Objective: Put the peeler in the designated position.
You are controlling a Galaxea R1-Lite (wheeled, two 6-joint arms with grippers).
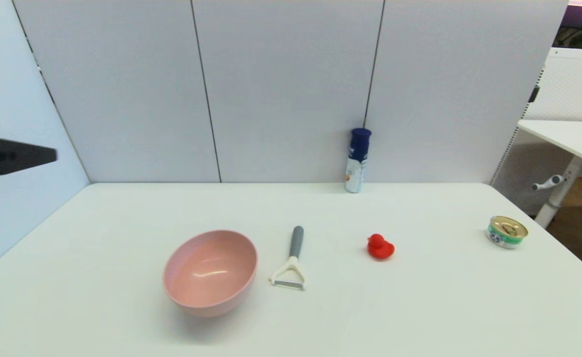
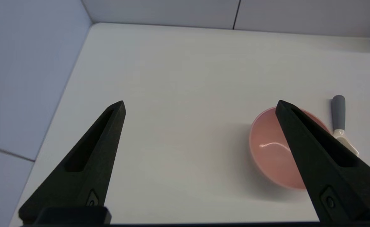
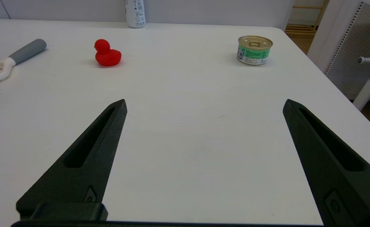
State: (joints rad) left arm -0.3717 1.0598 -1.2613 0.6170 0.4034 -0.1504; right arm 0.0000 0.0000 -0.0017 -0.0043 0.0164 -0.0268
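The peeler (image 1: 292, 260) lies flat on the white table between a pink bowl (image 1: 210, 271) and a red duck, grey handle pointing to the far side, white forked head and blade toward me. It also shows beside the bowl as the peeler (image 2: 339, 119) and at the edge as the peeler (image 3: 13, 59). My left gripper (image 2: 200, 105) hangs open high above the table's left part, far from the peeler; one finger (image 1: 16, 156) shows at the left edge of the head view. My right gripper (image 3: 204, 104) is open over the right front of the table, holding nothing. The designated position has no mark.
A red rubber duck (image 1: 380, 246) sits right of the peeler. A blue-capped white bottle (image 1: 357, 161) stands at the back wall. A small tin can (image 1: 506, 231) rests near the table's right edge. Partition walls close off the back and left.
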